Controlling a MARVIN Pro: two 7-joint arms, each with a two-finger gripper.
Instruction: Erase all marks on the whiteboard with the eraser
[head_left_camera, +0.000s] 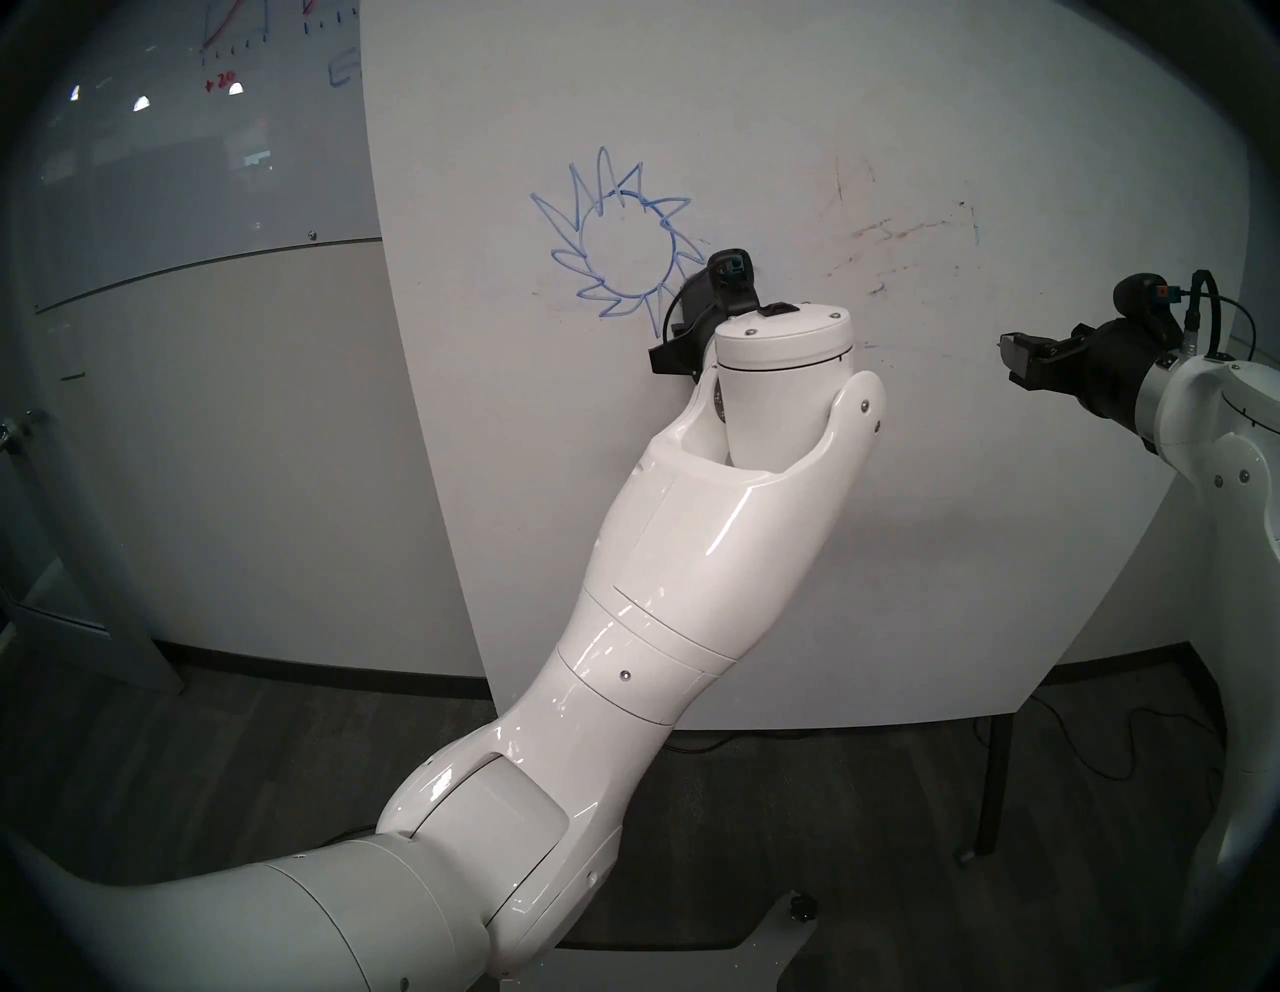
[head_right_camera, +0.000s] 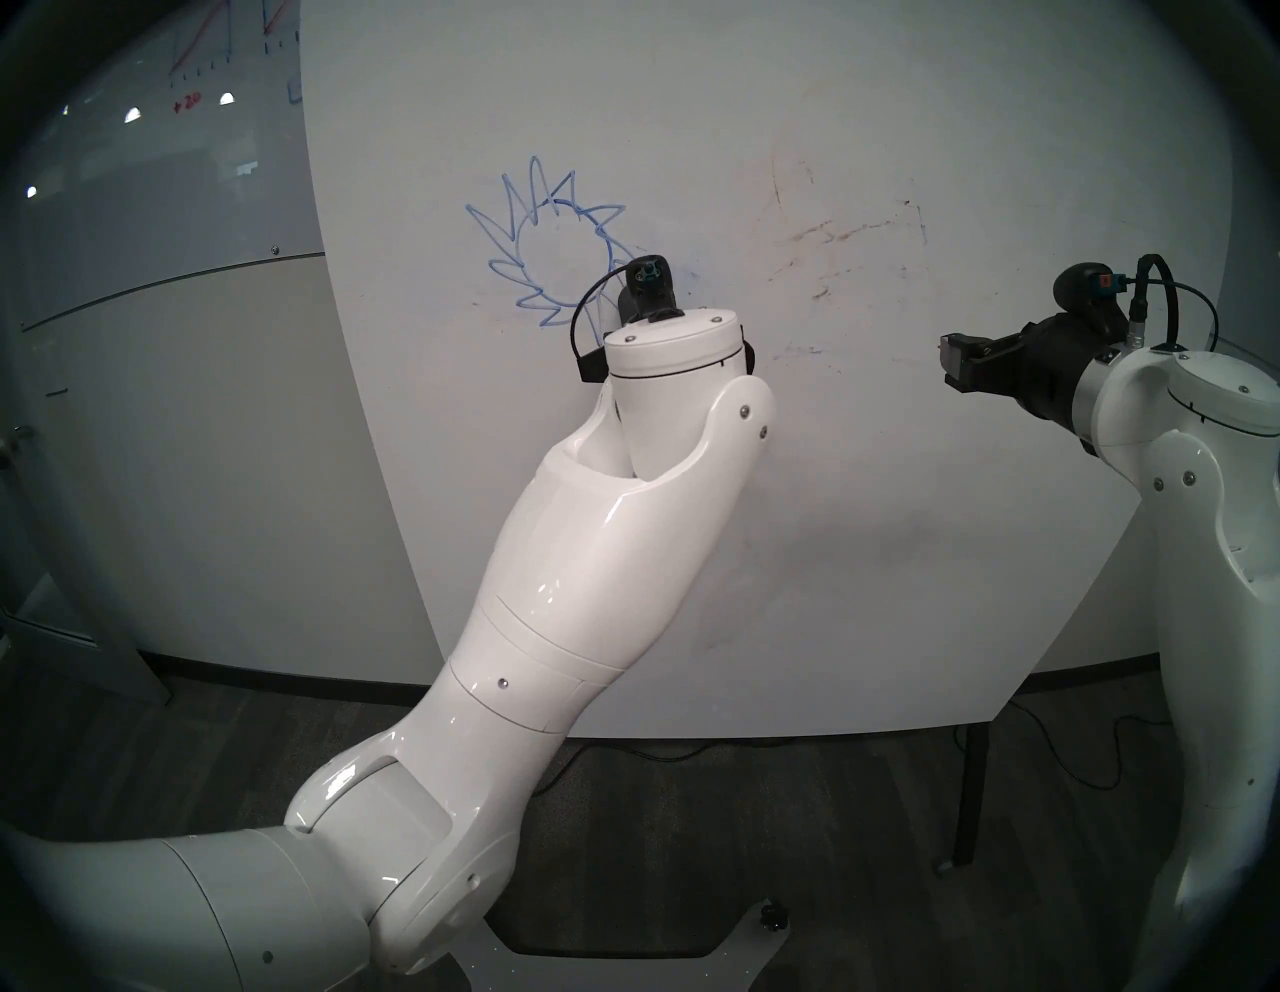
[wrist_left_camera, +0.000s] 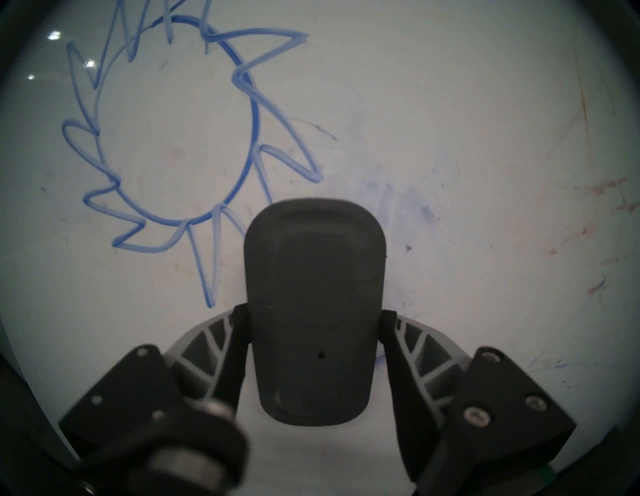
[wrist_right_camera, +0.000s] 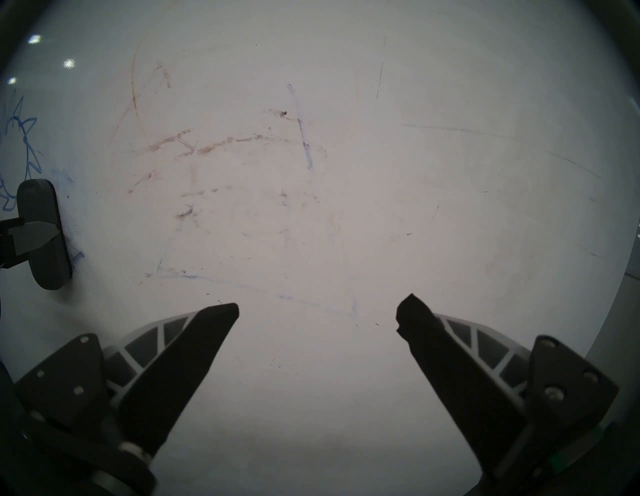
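The whiteboard (head_left_camera: 762, 519) stands upright before me. On it is a blue circle ringed with spiky rays (head_left_camera: 623, 239) (wrist_left_camera: 166, 121), with blue smudges (wrist_left_camera: 408, 204) to its lower right and faint brownish streaks (wrist_right_camera: 207, 147) further right. My left gripper (wrist_left_camera: 313, 318) is shut on the dark grey eraser (wrist_left_camera: 313, 311), whose pad lies flat against the board just right of the sun's lower rays. In the head views the wrist hides the eraser. My right gripper (wrist_right_camera: 317, 311) hangs open and empty in front of the board's right part (head_left_camera: 1011, 357).
A glossy grey glass board (head_left_camera: 173, 152) with red and blue graph scribbles hangs on the wall to the left. Dark floor with cables (head_left_camera: 1108, 748) and a black stand leg (head_left_camera: 997, 783) lie below the whiteboard.
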